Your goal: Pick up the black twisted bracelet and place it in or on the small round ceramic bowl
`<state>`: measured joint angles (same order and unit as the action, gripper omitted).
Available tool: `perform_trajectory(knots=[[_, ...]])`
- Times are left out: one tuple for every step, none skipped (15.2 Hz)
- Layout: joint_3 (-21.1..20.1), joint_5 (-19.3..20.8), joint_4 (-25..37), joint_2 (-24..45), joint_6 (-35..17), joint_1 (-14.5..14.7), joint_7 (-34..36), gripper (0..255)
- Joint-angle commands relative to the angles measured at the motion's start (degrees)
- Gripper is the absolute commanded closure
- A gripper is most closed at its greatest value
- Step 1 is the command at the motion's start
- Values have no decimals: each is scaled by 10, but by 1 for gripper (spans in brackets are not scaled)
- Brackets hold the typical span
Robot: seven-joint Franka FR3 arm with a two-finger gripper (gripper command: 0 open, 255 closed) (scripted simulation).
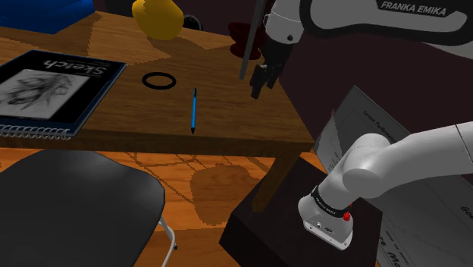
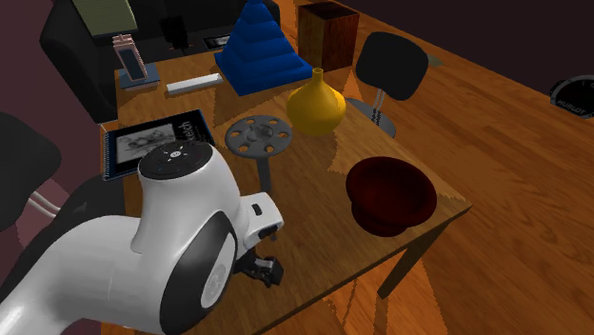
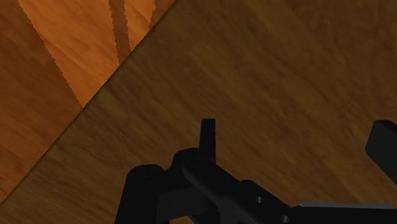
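The black bracelet (image 1: 159, 80) lies flat as a ring on the wooden table (image 1: 227, 121), between the sketchbook and the blue pen. My gripper (image 1: 260, 85) hovers above the table's corner at the shoulder view's right, well to the right of the bracelet. In the wrist view the gripper (image 3: 294, 140) is open over bare wood, its fingers (image 3: 208, 133) far apart with nothing between them. The dark red round bowl (image 2: 390, 195) sits near the table's corner; in the shoulder view the bowl (image 1: 239, 35) peeks out behind my arm. In the second exterior view my arm hides the bracelet.
A sketchbook (image 1: 53, 87) lies at the shoulder view's left and a blue pen (image 1: 194, 110) beside the bracelet. A yellow vase (image 2: 316, 105), a grey disc on a post (image 2: 259, 138) and a blue stepped pyramid (image 2: 259, 48) stand further back. A black chair (image 1: 76, 197) stands before the table.
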<state>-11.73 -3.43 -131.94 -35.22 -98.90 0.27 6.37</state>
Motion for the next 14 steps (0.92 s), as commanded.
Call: perform_trajectory(knots=[[-18, -6, 19, 23, -19, 1, 26, 0], [-27, -7, 30, 37, -30, 1, 39, 0], [-37, -7, 42, 52, -39, 1, 52, 0], [-46, -7, 55, 67, -49, 0, 65, 0], [-55, -6, 68, 82, -58, -1, 78, 0], [-64, -3, 82, 97, -67, -2, 91, 0], [-73, 0, 96, 113, -75, -3, 105, 0], [-82, 4, 111, 129, -82, -4, 118, 0], [-92, 9, 127, 145, -89, -5, 132, 0], [-101, 15, 143, 162, -96, -7, 146, 0], [-110, 22, 161, 179, -102, -8, 161, 0], [-119, 30, 178, 196, -107, -9, 176, 0], [-127, 39, 197, 214, -112, -10, 191, 0], [-136, 49, 216, 233, -115, -10, 206, 0]])
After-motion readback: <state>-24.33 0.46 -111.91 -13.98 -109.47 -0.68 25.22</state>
